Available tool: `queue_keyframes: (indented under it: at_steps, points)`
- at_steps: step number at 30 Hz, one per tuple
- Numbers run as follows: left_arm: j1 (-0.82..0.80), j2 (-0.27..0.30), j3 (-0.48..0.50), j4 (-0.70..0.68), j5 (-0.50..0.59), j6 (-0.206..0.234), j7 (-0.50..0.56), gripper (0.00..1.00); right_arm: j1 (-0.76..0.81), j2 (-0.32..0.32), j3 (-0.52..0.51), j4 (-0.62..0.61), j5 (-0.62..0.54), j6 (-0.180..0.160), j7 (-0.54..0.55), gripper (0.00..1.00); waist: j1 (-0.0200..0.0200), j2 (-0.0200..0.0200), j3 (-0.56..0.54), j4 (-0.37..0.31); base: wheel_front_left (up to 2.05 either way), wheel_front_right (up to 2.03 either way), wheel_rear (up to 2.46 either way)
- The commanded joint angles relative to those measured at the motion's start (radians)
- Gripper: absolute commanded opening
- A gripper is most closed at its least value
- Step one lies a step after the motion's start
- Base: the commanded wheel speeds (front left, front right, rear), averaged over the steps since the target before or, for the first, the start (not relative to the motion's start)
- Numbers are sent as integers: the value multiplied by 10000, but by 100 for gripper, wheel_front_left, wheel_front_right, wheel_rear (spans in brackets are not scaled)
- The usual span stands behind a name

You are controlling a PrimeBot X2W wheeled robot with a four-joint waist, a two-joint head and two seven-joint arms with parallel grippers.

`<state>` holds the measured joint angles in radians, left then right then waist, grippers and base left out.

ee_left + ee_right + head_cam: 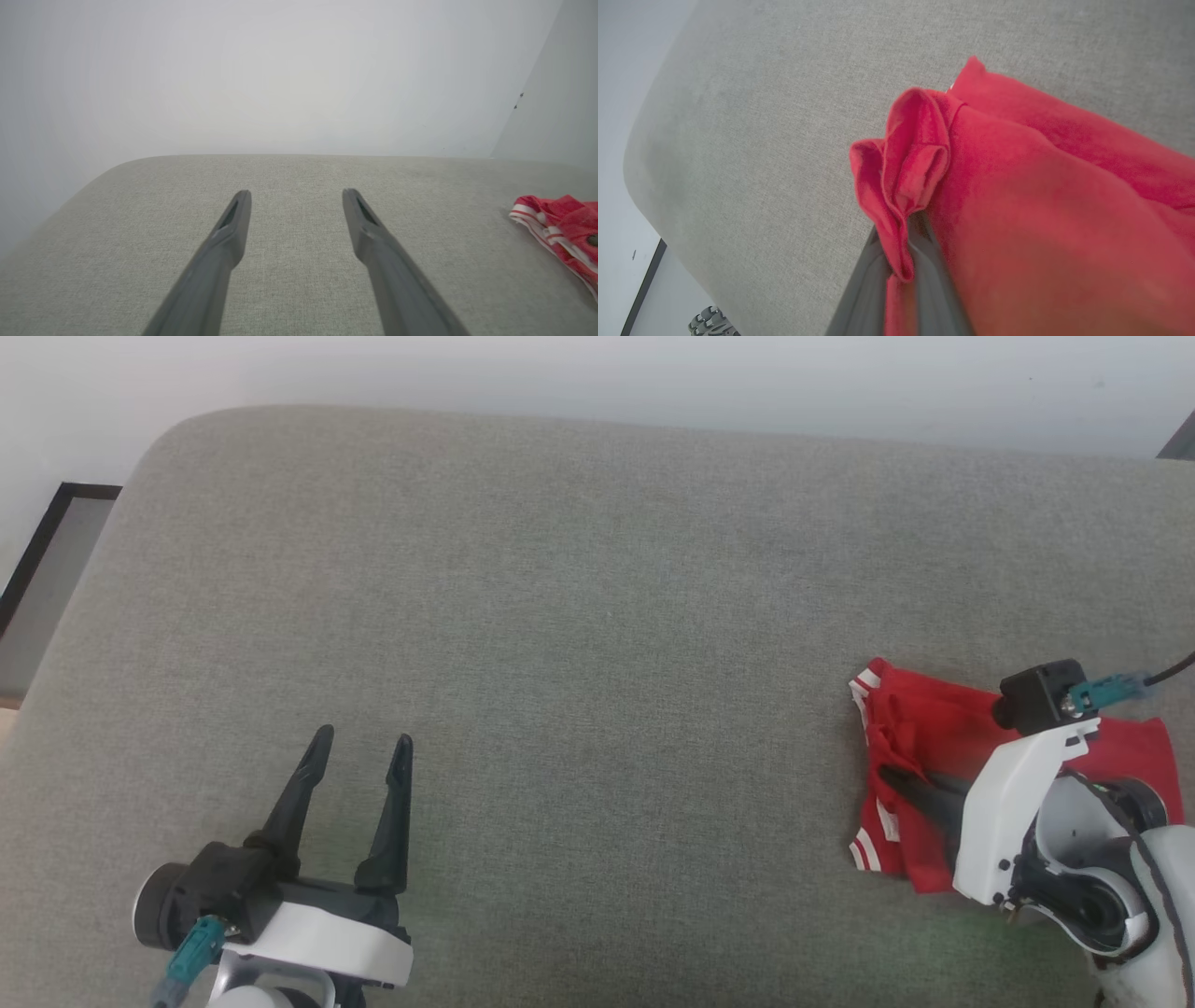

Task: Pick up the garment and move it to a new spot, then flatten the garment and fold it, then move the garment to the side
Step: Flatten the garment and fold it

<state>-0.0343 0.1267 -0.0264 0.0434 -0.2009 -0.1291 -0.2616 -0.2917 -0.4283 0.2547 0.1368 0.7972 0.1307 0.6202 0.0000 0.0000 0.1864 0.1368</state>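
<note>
The right gripper (894, 777) has its fingers clenched on a fold of the garment (934, 728), right on the grey cushion (597, 616). The left gripper (362, 739) gapes idle. This looks like the folding step, and the next move is likely to lay the fold down and let go.

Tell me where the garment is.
The garment lies at the right of the head view on the grey cushion, a fold pinched in the shut right gripper; the open left gripper sits far off at lower left.
</note>
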Motion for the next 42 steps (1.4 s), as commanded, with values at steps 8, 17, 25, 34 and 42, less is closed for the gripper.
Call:
queue_keyframes:
  at_steps: [8,17,25,34,42]
  points:
    - [-137,179,-58,275,-224,-16,-43,100,-278,78,345,522,8,-4,-700,100,0,0,-48,-172,0,0,0]
    - [87,424,-91,738,-462,-17,-43,100,-508,-386,892,401,452,-4,-1919,100,0,0,-432,-610,0,0,0]
    - [333,503,30,1208,-670,-17,-44,100,-522,-993,1407,1622,871,-4,-5241,100,0,0,-1055,-1158,0,0,0]
    - [688,385,529,1318,-751,-17,-44,100,-559,-1270,1902,3131,316,-4,-8462,100,0,0,-1662,-1552,0,0,0]
    - [1317,164,1285,965,-768,-17,-44,100,-79,-902,730,2688,-867,-4,-8856,100,0,0,-2049,-1718,0,0,0]
